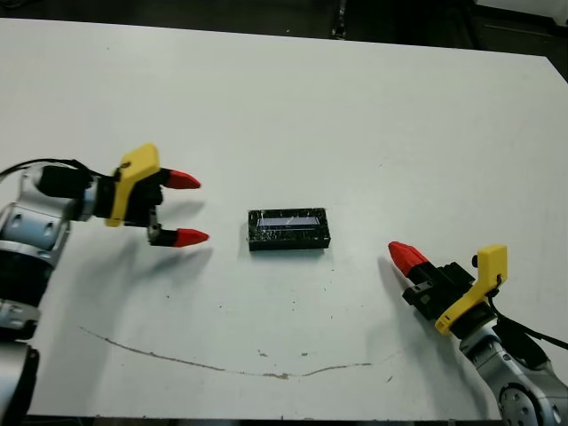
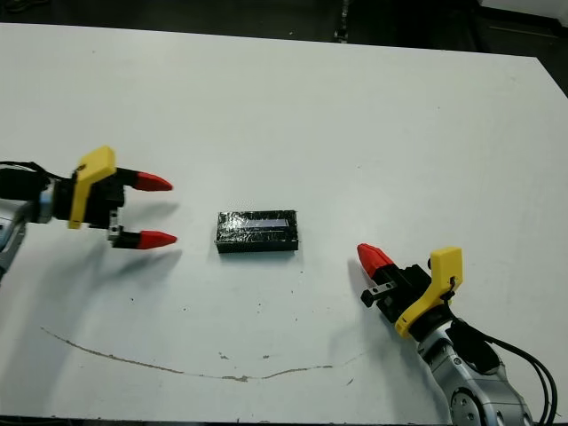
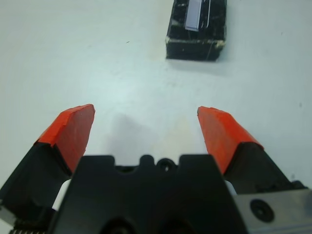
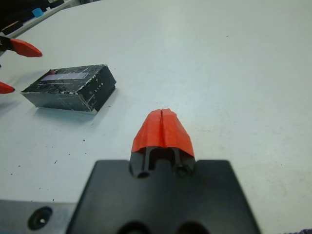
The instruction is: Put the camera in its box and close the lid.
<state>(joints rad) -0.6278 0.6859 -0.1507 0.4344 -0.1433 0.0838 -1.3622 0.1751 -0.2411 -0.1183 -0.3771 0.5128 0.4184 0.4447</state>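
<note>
The left gripper [image 1: 182, 209], spread wide and empty, was pointed at the closed box [image 1: 288, 230], long axis end-on, nearer than the pinched-together, empty right gripper [image 1: 401, 256].

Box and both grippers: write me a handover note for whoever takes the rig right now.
Left gripper: open, empty, off to the left of the box, fingers pointing at it, not touching.
Right gripper: shut, empty, apart from the box on its right and nearer the robot.
The box sits mid-table with the lid flat on top, pale stripe up. The camera is not in sight; presumably inside, which cannot be confirmed.
Done, as it looks: lid on.
Left: check that the lid is seated, then pull both arms back.
</note>
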